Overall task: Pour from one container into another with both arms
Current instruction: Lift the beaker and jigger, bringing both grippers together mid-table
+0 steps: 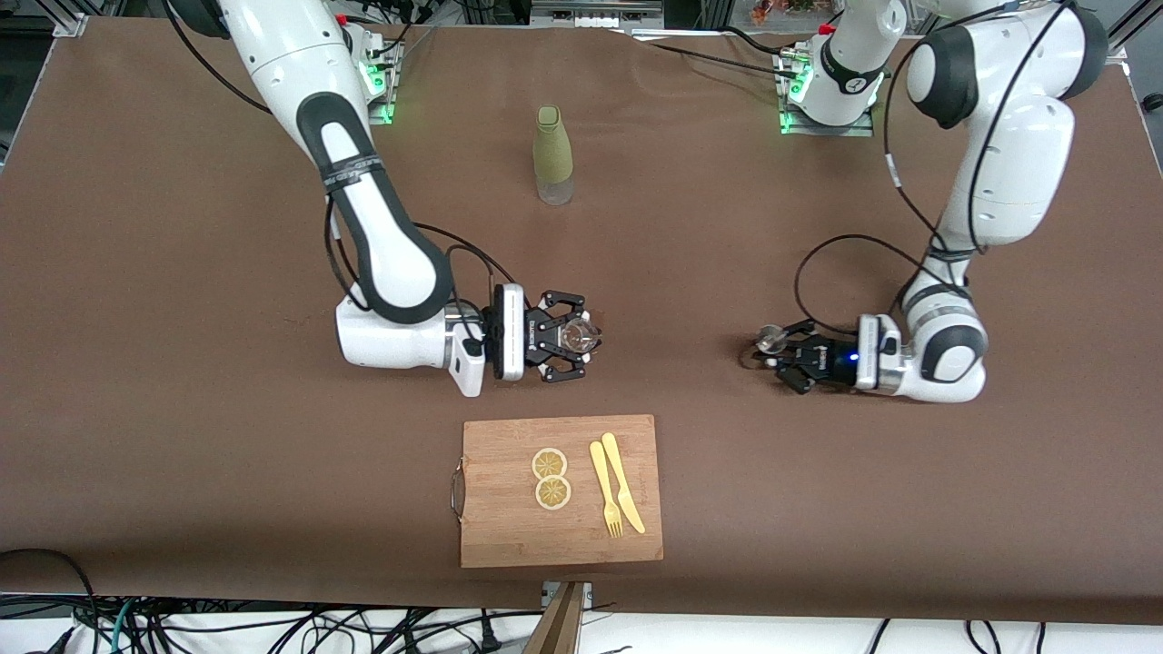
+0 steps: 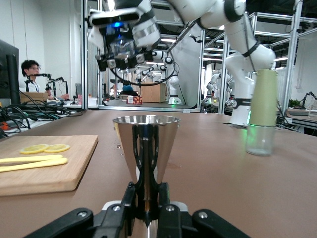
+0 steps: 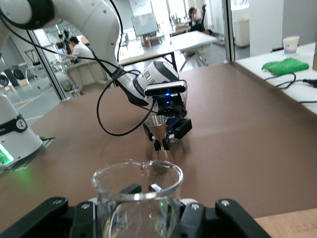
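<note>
A clear glass beaker (image 1: 580,338) stands upright in my right gripper (image 1: 574,341), which is shut on it and held up above the middle of the table. In the right wrist view the beaker (image 3: 137,196) fills the foreground between the fingers. My left gripper (image 1: 772,350) is shut on a small metal cone cup (image 1: 772,339), low over the table toward the left arm's end. In the left wrist view that cup (image 2: 146,141) stands upright between the fingers (image 2: 130,196). The two containers are well apart and face each other.
An olive-sleeved bottle (image 1: 554,154) stands on the brown table nearer the arm bases. A wooden cutting board (image 1: 561,545) lies near the front edge, carrying two lemon slices (image 1: 551,477) and a yellow fork and knife (image 1: 613,490).
</note>
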`<state>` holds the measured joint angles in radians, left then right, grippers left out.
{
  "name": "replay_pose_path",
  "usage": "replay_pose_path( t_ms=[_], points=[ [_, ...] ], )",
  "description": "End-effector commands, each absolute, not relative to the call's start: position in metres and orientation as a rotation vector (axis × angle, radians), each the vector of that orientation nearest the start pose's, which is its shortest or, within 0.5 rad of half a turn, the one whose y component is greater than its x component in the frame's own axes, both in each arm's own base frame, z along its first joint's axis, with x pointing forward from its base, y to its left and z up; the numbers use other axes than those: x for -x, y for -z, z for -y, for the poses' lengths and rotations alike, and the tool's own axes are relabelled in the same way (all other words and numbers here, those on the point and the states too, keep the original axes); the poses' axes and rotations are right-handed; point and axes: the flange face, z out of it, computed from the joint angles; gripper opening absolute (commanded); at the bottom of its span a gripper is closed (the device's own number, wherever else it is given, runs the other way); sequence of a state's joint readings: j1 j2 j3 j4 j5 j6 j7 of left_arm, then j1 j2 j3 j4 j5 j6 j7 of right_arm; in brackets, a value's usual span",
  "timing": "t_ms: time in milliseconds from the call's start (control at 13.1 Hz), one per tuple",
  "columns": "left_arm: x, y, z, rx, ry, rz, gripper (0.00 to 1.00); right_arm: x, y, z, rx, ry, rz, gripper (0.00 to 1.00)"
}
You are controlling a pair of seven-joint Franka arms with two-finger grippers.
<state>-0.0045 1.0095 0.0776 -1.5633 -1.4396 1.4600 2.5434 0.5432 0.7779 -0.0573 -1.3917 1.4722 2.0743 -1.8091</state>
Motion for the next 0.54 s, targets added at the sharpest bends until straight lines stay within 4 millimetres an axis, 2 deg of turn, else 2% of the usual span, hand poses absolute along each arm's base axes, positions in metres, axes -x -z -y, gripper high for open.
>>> replay_pose_path(
  t_ms=[0, 306, 460],
  points=[
    [-0.626, -0.081, 0.135, -1.214, -1.051, 1.234, 0.00, -0.636, -0.288, -0.413, 1.607, 0.721, 1.375, 0.00],
    [-0.623, -0.079, 0.204, -1.264, -1.054, 1.205, 0.00, -0.624, -0.287, -0.433, 1.617, 0.687, 1.447, 0.00],
    [-0.618, -0.079, 0.230, -1.268, -1.047, 1.207, 0.00, -0.617, -0.286, -0.441, 1.633, 0.649, 1.473, 0.00]
  ],
)
